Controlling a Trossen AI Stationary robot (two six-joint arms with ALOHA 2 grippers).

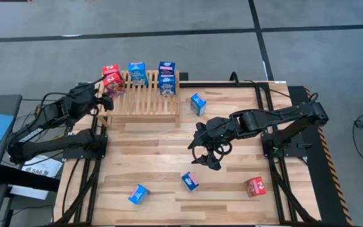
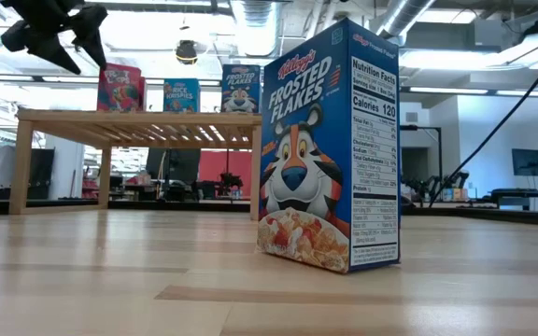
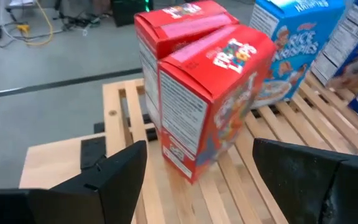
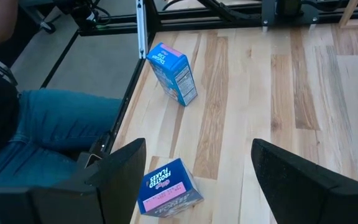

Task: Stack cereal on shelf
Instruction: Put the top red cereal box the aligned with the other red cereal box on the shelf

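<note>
The shelf stands at the table's far left. On its slats are two red cereal boxes, a blue box and two dark blue ones, one behind the other. The nearer red box is tilted, its lower edge on the slats and its top against the other red box. My left gripper is open just short of it, one finger to each side, touching nothing. My right gripper hovers open over mid-table, above a blue Frosted Flakes box. In the low view the left gripper hangs above the shelf's left end.
Loose boxes lie on the table: a blue one beside the shelf, two blue ones and a red one near the front edge. A person's leg in jeans is beside the table. Black frame rails run along the table's sides.
</note>
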